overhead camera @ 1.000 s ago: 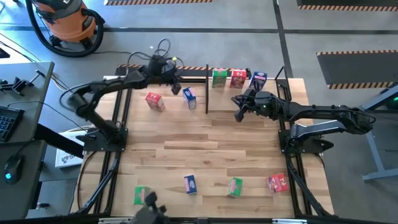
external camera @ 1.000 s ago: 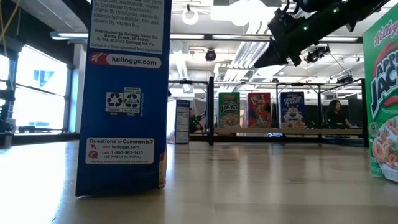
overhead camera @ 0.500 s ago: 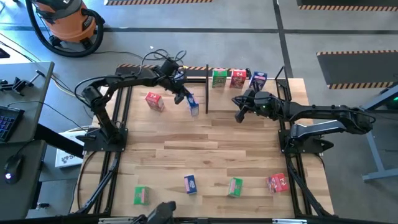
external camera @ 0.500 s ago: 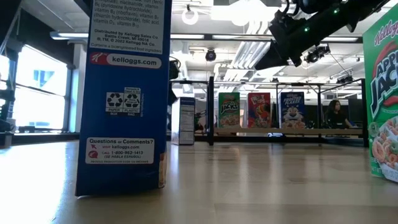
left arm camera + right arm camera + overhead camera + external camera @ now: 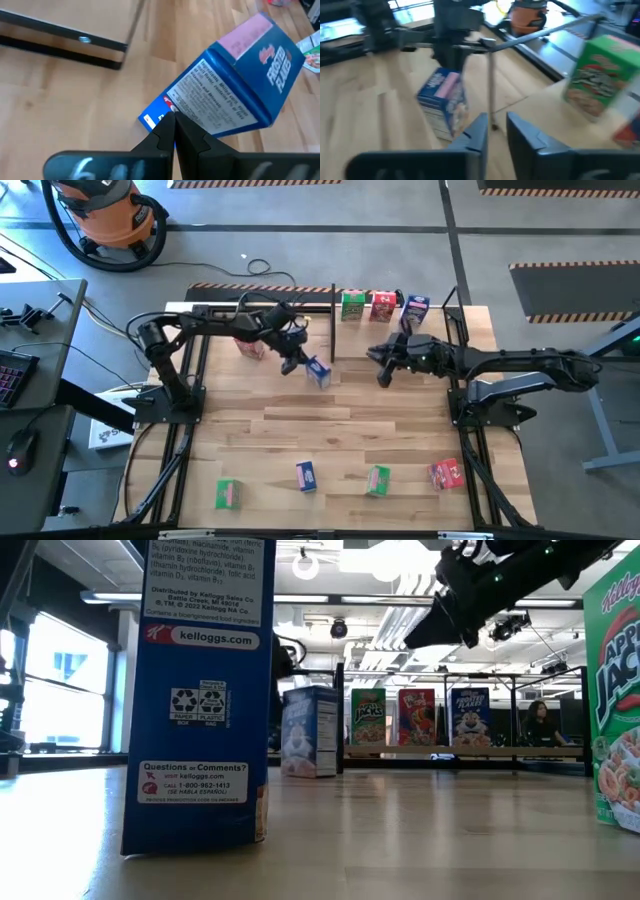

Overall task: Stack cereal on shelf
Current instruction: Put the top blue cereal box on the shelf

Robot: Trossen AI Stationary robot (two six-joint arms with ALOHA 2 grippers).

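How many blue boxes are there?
3: one on the shelf at the back right, one mid-table by the left end effector, one near the front edge. None looks hidden.

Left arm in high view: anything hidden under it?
A red cereal box pokes out from under the left arm, partly covered. Whether anything else lies beneath cannot be seen.

The wooden table (image 5: 330, 420) carried a black rod shelf (image 5: 333, 320) along its far edge, with green (image 5: 352, 305), red (image 5: 383, 305) and blue (image 5: 416, 308) boxes standing right of its post. Four boxes stood along the near edge.
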